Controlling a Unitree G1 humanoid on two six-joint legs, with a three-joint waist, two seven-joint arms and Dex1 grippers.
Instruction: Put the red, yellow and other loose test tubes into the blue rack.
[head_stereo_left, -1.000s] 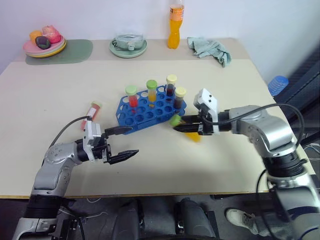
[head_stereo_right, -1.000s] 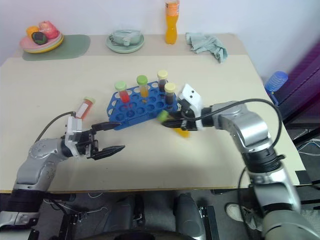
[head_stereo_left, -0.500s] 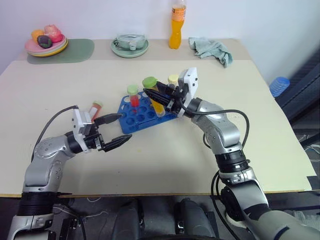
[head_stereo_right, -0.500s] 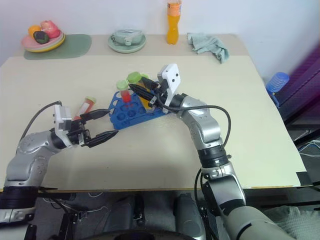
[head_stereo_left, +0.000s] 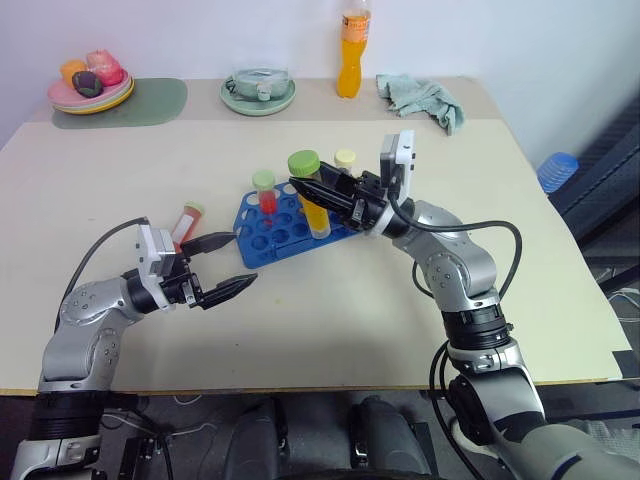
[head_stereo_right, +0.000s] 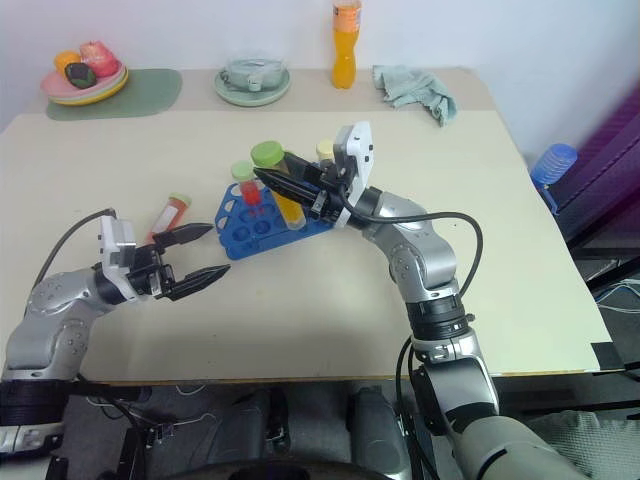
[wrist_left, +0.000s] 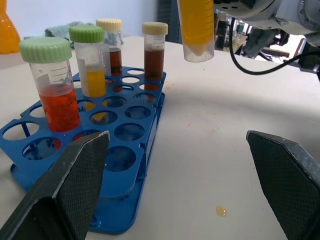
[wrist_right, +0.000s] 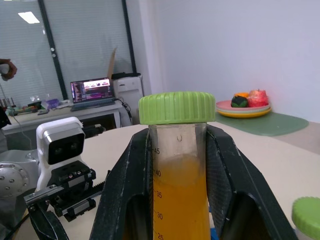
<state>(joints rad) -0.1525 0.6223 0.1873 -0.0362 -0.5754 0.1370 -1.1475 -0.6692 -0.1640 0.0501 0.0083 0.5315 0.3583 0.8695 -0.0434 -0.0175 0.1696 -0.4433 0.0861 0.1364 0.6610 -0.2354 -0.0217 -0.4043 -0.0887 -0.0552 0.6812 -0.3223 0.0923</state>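
Observation:
The blue rack (head_stereo_left: 285, 228) stands mid-table with several capped tubes upright in it, among them a red one (head_stereo_left: 264, 192) and a yellow-capped one (head_stereo_left: 345, 160). My right gripper (head_stereo_left: 305, 188) is shut on a green-capped yellow tube (head_stereo_left: 315, 208), holding it upright just above the rack's right part. The right wrist view shows that tube (wrist_right: 179, 175) clamped between both fingers (wrist_right: 129, 190). A loose red tube (head_stereo_left: 187, 218) lies on the table left of the rack. My left gripper (head_stereo_left: 226, 262) hovers open and empty in front of the rack's left end, near the loose red tube.
Along the far edge sit a fruit plate (head_stereo_left: 90, 88) on a green mat (head_stereo_left: 135, 105), a bowl (head_stereo_left: 258, 92), an orange bottle (head_stereo_left: 349, 55) and a crumpled cloth (head_stereo_left: 420, 100). A small drop of liquid (wrist_left: 220, 211) marks the table beside the rack.
My right gripper carried the yellow tube from low at the rack's right side up and left, over the rack, turning it upright. The left gripper stayed open and hardly moved.

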